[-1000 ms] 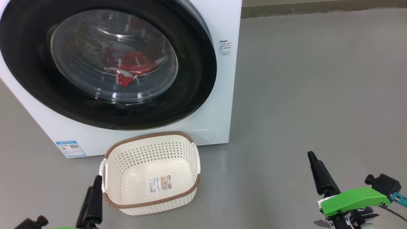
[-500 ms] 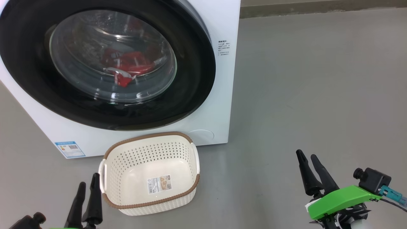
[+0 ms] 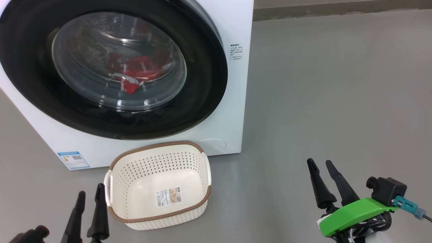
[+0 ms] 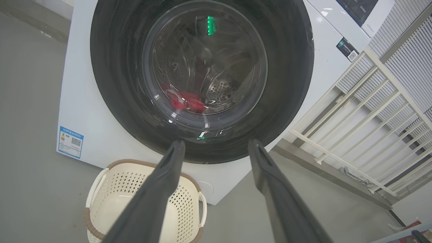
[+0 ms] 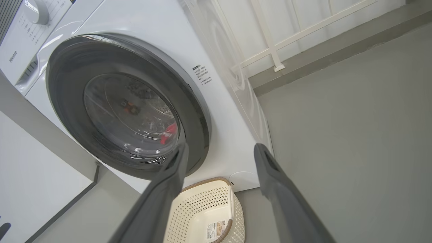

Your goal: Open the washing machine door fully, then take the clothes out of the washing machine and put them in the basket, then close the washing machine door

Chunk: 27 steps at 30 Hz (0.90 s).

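Note:
The white washing machine fills the upper left of the head view. Its door, black-rimmed with a glass bowl, lies flat against the front. Through the glass the red clothes lie in the drum, also seen as clothes and clothes in the wrist views. The cream basket stands on the floor before the machine, nothing in it but its paper label. My left gripper is open beside the basket's left handle. Well right of the basket, my right gripper is open over bare floor.
Grey floor stretches to the right of the machine. A white slatted rail stands by the machine's side, above a low grey kerb. A pale wall or cabinet stands on the machine's other side.
Both grippers have turned, each now showing two spread fingers. The right gripper has shifted left. The whole picture has slid slightly, so the camera moved a little.

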{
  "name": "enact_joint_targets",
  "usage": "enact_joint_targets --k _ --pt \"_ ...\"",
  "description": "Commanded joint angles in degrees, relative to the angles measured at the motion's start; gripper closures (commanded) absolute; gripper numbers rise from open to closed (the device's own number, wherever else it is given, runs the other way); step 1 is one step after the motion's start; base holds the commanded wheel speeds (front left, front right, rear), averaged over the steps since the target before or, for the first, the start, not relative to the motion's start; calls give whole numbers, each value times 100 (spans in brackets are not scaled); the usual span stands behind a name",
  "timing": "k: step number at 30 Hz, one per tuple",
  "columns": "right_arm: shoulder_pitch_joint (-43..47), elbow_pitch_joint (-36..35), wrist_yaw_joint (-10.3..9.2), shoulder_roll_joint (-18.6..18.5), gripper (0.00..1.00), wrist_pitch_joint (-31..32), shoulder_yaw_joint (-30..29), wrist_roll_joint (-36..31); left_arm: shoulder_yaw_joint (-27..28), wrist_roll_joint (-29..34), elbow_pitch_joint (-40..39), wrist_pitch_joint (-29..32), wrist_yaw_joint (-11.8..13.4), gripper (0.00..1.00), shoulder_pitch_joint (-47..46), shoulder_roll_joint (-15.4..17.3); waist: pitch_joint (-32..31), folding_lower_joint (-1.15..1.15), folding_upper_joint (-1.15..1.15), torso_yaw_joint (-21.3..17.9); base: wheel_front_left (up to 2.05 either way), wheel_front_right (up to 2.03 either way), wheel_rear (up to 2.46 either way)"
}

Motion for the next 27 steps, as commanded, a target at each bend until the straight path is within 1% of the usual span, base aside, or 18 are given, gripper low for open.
enact_joint_targets --k 1,22,27 --pt "-340 -168 -3 -58 0 -105 113 -181 136 185 -207 -79 14 0 -52 94 3 0 0 -5 0 0 0" --pt "-438 -329 -4 -83 0 -459 193 -1584 169 1501 -444 -437 171 0 33 128 81 0 0 -80 0 0 0" --pt "-455 -379 -4 -87 0 -527 214 -1817 169 1786 -495 -505 212 0 47 134 104 0 0 -102 0 0 0"
